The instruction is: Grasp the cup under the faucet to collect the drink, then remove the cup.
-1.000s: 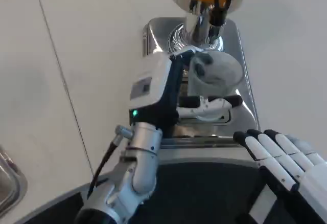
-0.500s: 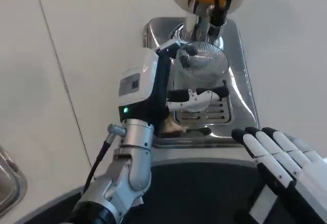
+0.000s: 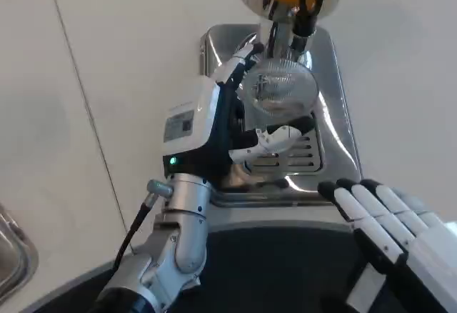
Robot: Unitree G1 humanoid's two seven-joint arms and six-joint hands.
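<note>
Letting go of the clear cup (image 3: 280, 90) under the faucet (image 3: 291, 21), the left robot hand (image 3: 239, 123) opens its fingers around it. The right robot hand (image 3: 389, 216) hovers nearby, fingers open, holding nothing.

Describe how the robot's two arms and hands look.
The left hand has a white back bearing a grey label, a black side with a small green light, and a silver forearm with a black cable. The right hand has white fingers with black tips.

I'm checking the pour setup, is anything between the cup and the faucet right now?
Nothing visible. The left hand is letting go of the clear cup just below the faucet, on the metal drip tray.
</note>
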